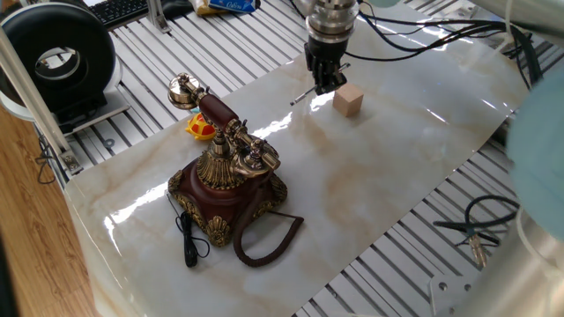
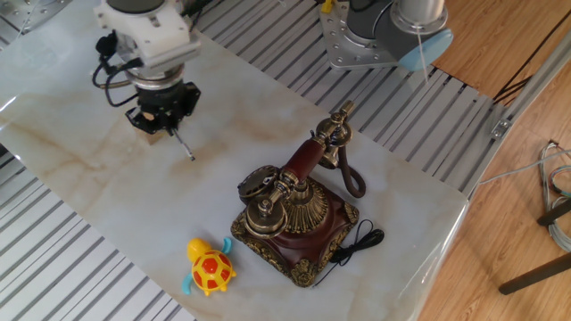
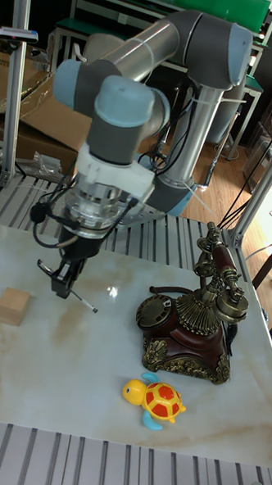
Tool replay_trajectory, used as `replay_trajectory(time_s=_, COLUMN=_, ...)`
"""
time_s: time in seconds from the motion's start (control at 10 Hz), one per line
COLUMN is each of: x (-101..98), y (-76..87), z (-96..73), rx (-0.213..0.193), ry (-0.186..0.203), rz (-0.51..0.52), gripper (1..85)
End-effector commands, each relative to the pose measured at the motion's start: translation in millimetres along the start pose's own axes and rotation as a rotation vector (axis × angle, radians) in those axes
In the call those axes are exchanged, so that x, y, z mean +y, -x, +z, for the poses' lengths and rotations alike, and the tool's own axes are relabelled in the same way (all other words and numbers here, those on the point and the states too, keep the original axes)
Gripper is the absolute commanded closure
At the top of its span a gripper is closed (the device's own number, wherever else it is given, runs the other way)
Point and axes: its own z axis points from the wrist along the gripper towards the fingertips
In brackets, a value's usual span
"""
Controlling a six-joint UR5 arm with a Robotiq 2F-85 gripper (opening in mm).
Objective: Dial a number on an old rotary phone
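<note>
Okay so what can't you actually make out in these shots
- The dial numbers on the phone: too small in every view.
- The wooden block: mostly hidden behind the gripper in the other fixed view.
- The toy turtle: mostly hidden behind the handset in one fixed view.

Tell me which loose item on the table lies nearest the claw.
The small wooden cube, right beside the claw holding the stylus; the yellow turtle toy and rotary phone sit farther away.
</note>
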Motion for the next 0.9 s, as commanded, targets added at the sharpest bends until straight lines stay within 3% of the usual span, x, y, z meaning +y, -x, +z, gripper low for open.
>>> replay_trajectory(time_s=0.0, x=11.6, y=19.8, z=-18.9, rx=0.015, ry=-0.010, rz=0.033, gripper=84.3)
replay_trajectory(time_s=0.2, x=8.1, y=25.2, z=-19.0, rx=-0.006, ry=-0.023, rz=-0.003, gripper=84.3)
replay_trajectory(time_s=0.4, x=0.9, y=17.0, z=-3.0, rx=-0.018, ry=-0.059, rz=-0.047, gripper=84.3)
replay_trajectory(time_s=0.5, x=2.9, y=28.0, z=-7.1, rx=-0.019, ry=-0.064, rz=-0.043, gripper=84.3)
replay_trajectory(time_s=0.7, x=15.8, y=47.4, z=-28.0, rx=0.005, ry=-0.040, rz=0.002, gripper=84.3)
replay_trajectory(time_s=0.8, x=20.9, y=45.1, z=-27.9, rx=0.013, ry=-0.020, rz=0.008, gripper=84.3)
